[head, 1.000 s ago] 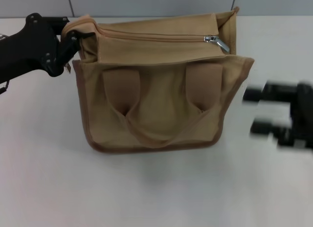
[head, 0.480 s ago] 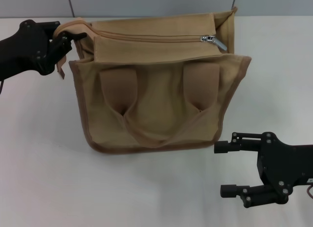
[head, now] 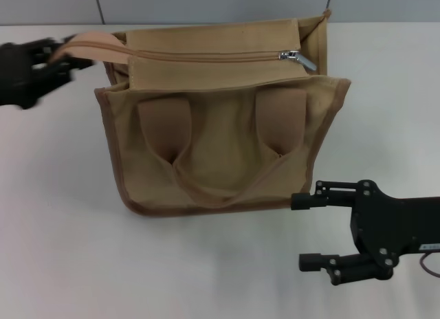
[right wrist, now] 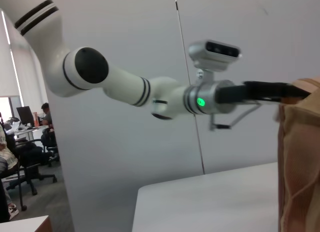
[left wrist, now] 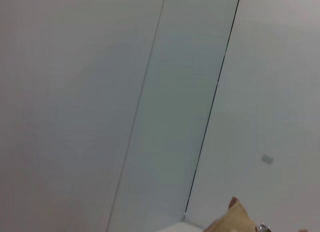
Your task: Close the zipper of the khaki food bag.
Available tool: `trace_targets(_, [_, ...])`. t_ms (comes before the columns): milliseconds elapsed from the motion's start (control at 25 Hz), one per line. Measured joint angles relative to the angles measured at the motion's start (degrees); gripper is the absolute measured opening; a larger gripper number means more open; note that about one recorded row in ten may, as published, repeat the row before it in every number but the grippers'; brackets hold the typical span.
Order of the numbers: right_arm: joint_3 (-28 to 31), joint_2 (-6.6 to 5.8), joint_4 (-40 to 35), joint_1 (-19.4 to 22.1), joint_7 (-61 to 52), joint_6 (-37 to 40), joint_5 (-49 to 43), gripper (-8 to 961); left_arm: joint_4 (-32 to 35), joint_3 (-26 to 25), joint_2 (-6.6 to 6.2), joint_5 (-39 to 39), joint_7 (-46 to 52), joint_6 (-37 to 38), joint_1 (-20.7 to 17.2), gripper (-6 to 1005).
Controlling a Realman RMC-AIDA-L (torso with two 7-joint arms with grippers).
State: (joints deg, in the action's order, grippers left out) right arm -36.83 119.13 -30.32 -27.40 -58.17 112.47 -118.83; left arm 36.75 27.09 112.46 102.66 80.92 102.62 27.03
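The khaki food bag stands in the middle of the white table with its loop handle hanging down its front. The zipper runs along the top, and its silver slider sits near the right end. My left gripper is at the bag's top left corner, opening and letting go of the fabric end there. It also shows in the right wrist view, opening at the bag's edge. My right gripper is open and empty, low in front of the bag's lower right corner.
The white table ends at a grey wall just behind the bag. The left wrist view shows mostly wall, with the bag's corner at the bottom. An office with people shows far off in the right wrist view.
My left gripper has pulled the bag's left corner further left, stretching the top flat. My right gripper has dropped from beside the bag to its front right and edged closer.
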Motion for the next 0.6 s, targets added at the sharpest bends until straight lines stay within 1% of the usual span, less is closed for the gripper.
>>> trace_targets(120, [-0.02, 0.09, 1.12, -0.83, 0.14, -1.01, -0.06, 783, 2.3, -0.02, -3.08, 0.0, 3.5, 3.81, -2.33, 308])
trace_targets(200, [-0.07, 0.11, 1.94, -1.27, 0.38, -1.41, -0.06, 783, 2.42, -0.26, -5.43, -0.01, 4.86, 6.78, -3.74, 389])
trace_targets(240, [-0.07, 0.13, 2.44, -1.59, 0.74, -1.8, 0.06, 783, 2.24, -0.45, -6.95, -0.31, 5.63, 9.92, -5.09, 430])
trace_targets(280, [-0.07, 0.13, 2.44, -1.59, 0.74, -1.8, 0.06, 783, 2.24, -0.45, -6.95, -0.31, 5.63, 9.92, -5.09, 463])
trace_targets(320, [-0.08, 0.16, 2.81, -1.81, 1.07, -2.08, 0.12, 783, 2.28, 0.7, -7.34, -1.0, 5.53, 11.75, -6.57, 496])
trace_targets(360, [-0.09, 0.18, 3.2, -2.03, 1.37, -2.4, 0.13, 783, 2.28, 0.7, -7.34, -1.0, 5.53, 11.75, -6.57, 529])
trace_targets(400, [-0.09, 0.2, 3.7, -2.32, 1.62, -2.76, 0.15, 783, 2.35, 1.82, -7.19, -1.17, 5.13, 12.03, -7.14, 562])
trace_targets(440, [-0.09, 0.2, 4.45, -2.76, 1.83, -3.37, 0.21, 783, 2.46, 5.68, -6.16, -1.28, 3.74, 12.1, -7.68, 595])
trace_targets(480, [-0.09, 0.2, 4.45, -2.76, 1.83, -3.37, 0.21, 783, 2.46, 5.68, -6.16, -1.28, 3.74, 12.1, -7.68, 628])
trace_targets(520, [-0.09, 0.21, 4.66, -2.95, 1.87, -3.59, 0.24, 783, 2.45, 8.07, -5.42, -1.26, 2.93, 12.18, -7.77, 661])
trace_targets(600, [-0.09, 0.22, 4.95, -3.3, 1.89, -4.19, 0.26, 783, 2.47, 12.46, -3.91, -1.28, 1.27, 12.26, -7.62, 686])
